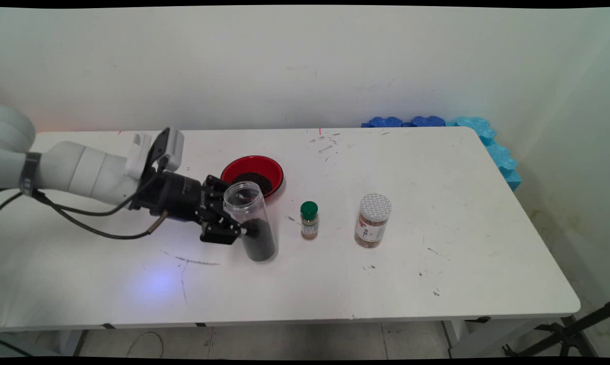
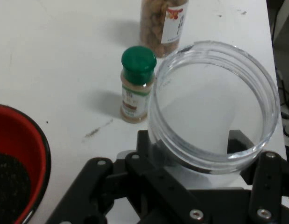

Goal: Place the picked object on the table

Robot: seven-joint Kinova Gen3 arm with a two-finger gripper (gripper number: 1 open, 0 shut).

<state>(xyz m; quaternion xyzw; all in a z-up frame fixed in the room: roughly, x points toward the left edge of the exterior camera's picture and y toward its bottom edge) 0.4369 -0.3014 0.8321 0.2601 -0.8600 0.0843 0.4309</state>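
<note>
From the main view, my end effector [image 1: 244, 230] is pinching an open clear jar [image 1: 250, 223] holding dark grains, just above the tabletop [image 1: 436, 274] before a red bowl [image 1: 253, 175]; from the hand view, the jar's rim [image 2: 214, 105] is sitting between my fingers [image 2: 263, 186], a green-capped bottle [image 2: 136, 84] just beyond.

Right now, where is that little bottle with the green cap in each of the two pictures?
Main view: the green-capped bottle stands upright near the table's middle, between the clear jar in the gripper and the white-lidded jar.
Hand view: the green-capped bottle is upper centre, just left of the clear jar's open rim.
Shared landmark: the red bowl of dark grains.
</note>
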